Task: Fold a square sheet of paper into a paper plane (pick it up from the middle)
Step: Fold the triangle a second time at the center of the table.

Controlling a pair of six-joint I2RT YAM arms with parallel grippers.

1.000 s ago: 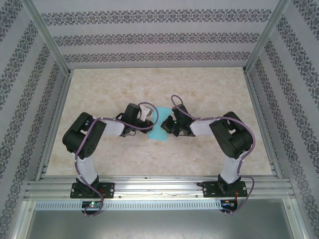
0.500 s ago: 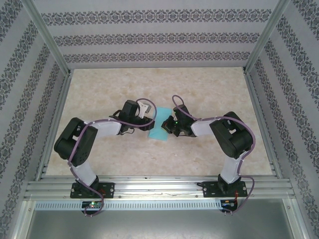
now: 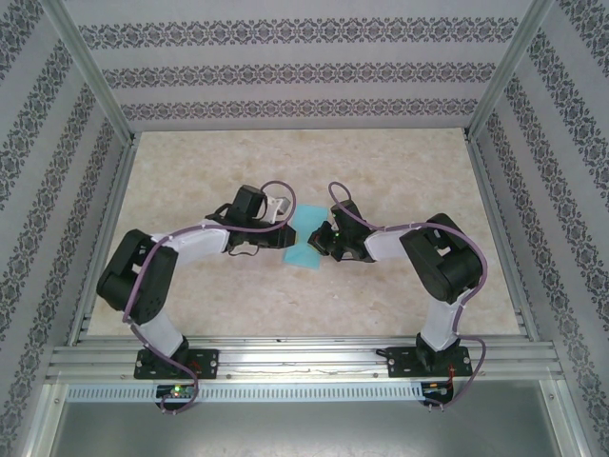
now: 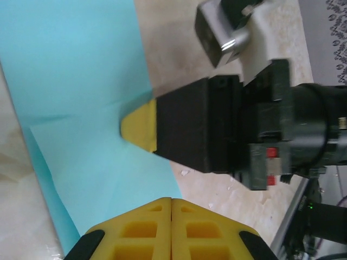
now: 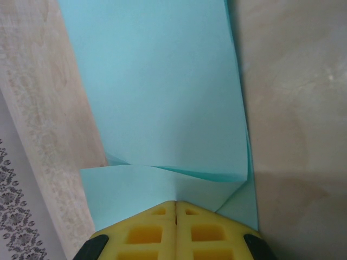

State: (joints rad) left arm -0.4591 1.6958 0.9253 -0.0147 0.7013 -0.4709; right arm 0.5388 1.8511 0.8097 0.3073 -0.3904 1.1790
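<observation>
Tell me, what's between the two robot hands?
The square sheet of paper lies there: the left wrist view shows it spanning the gap between the left gripper and the right gripper.

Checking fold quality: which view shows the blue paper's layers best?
Right wrist: the paper is close, its overlapping layer edges distinct. Left wrist has the right gripper covering part; top external makes it a small, distant patch.

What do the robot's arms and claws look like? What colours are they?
The left arm and right arm have chunky black joints and white tubes, with a thin purple cable looping along each. The left claw and right claw have bright yellow fingers with little square pockets, on black bases.
</observation>
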